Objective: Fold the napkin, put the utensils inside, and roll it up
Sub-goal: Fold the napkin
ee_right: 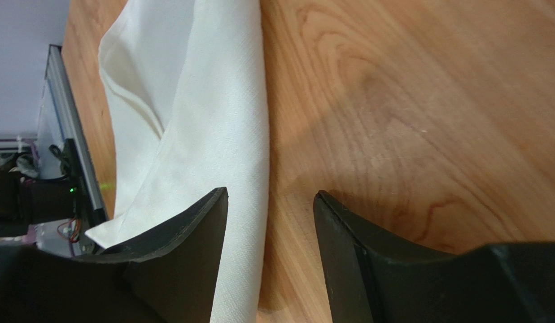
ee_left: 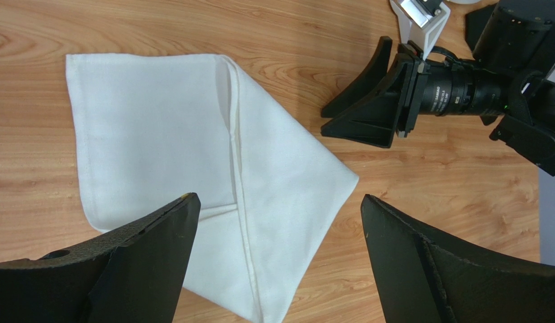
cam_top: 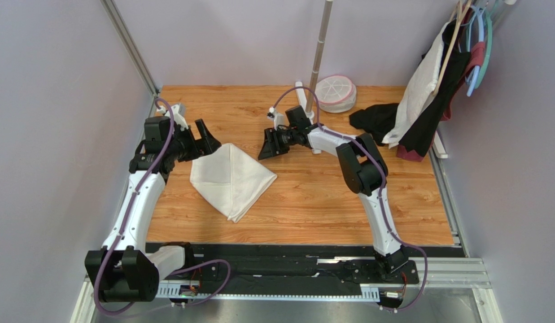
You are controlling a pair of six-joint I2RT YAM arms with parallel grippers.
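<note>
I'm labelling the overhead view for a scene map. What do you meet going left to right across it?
In order: left gripper → right gripper → round white dish → black cloth → hanging clothes. The napkin overlaps both grippers sideways, so it is left out.

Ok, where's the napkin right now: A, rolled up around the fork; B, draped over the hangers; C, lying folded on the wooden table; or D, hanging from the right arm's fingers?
C: the napkin lies flat on the table with its overlapping folded layers showing, neither rolled nor lifted.
</note>
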